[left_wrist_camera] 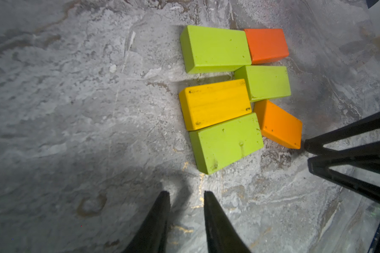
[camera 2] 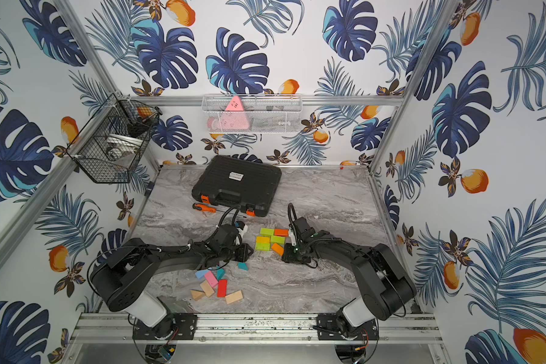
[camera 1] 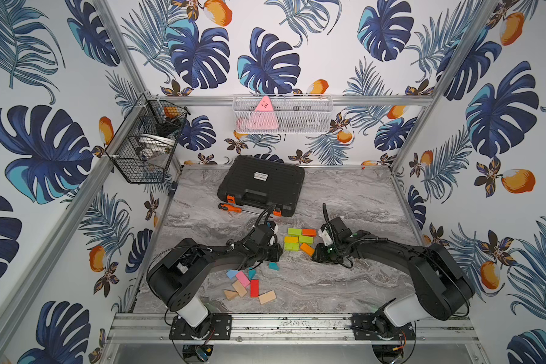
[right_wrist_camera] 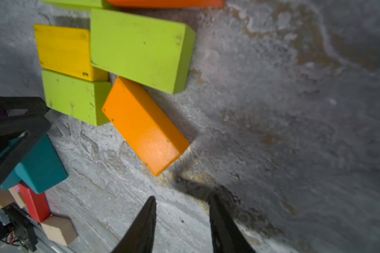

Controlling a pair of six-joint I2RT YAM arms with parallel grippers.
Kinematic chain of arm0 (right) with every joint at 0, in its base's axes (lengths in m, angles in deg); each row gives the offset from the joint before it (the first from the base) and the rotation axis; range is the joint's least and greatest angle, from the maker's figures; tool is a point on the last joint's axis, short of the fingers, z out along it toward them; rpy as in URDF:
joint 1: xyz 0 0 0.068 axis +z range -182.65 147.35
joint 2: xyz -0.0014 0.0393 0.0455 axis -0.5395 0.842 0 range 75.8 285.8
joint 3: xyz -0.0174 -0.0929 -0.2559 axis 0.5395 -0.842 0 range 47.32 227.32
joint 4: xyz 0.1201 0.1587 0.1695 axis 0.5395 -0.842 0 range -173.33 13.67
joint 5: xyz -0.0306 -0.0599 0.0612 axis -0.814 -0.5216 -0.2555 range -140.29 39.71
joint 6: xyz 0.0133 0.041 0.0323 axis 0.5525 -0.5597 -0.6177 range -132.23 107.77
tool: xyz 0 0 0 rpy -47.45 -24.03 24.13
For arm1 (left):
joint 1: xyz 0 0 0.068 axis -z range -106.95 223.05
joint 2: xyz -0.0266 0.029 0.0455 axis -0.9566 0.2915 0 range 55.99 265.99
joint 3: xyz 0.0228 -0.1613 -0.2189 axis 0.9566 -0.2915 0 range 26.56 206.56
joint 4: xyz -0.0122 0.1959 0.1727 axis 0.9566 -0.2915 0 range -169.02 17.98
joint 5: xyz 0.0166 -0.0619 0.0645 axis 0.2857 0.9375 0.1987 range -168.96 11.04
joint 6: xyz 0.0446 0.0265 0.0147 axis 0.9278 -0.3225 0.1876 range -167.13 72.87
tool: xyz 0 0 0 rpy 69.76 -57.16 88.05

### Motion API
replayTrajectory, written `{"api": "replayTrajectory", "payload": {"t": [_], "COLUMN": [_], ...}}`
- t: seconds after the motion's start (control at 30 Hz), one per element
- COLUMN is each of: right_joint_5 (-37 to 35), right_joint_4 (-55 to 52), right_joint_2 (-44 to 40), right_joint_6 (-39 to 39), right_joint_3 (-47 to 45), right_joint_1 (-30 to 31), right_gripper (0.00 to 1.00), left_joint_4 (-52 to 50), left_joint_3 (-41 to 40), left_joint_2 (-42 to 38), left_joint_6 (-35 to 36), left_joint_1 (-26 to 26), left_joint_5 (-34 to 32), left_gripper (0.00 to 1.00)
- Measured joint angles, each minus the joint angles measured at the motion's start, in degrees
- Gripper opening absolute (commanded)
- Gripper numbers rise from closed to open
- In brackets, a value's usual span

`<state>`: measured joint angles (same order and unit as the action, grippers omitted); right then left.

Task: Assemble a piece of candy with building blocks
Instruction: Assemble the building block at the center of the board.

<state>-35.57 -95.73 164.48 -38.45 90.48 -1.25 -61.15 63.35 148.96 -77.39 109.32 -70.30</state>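
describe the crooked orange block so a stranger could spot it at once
On the grey marble table, in front of the black tool case, six green, yellow and orange blocks lie grouped together. The one meant is the lighter orange brick at the corner nearest the right claw. It alone lies askew; its neighbours sit square.

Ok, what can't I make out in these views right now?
- Teal wooden block beside the pink one: partly under the left arm in both top views.
- Orange-red wooden block: cut off by the edge of the right wrist view.
- Black wire basket: contents too small to tell, behind the mesh.
- Closed black plastic case: inside hidden by its lid.
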Motion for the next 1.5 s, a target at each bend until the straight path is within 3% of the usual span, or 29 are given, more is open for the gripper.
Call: {"api": "replayTrajectory", "payload": {"t": [0.47,1.37,1.5], "right_joint_5": [-2.45,-1.99,-1.46], "right_joint_4": [0.22,1.81,1.79], "right_joint_2": [3.61,6.03,4.13], "right_joint_6": [0.11,0.76,1.51], "right_joint_3": [3.87,5.92,5.51], "right_joint_1": [-0.02,-0.76,-0.87], "right_gripper": [0.32,0.3,0.35], "left_joint_4": [-0.02,-0.5,-3.17], "left_joint_3": [0.07,1.03,1.66], "left_joint_2": [0.11,0.66,-0.17], "left_joint_6": [0.0,0.0,0.0], "left_joint_1": [0.09,0.15,0.2], "left_joint_5": [-0.17,-0.17,-0.81], "left_gripper": [0.33,0.33,0.33]}}
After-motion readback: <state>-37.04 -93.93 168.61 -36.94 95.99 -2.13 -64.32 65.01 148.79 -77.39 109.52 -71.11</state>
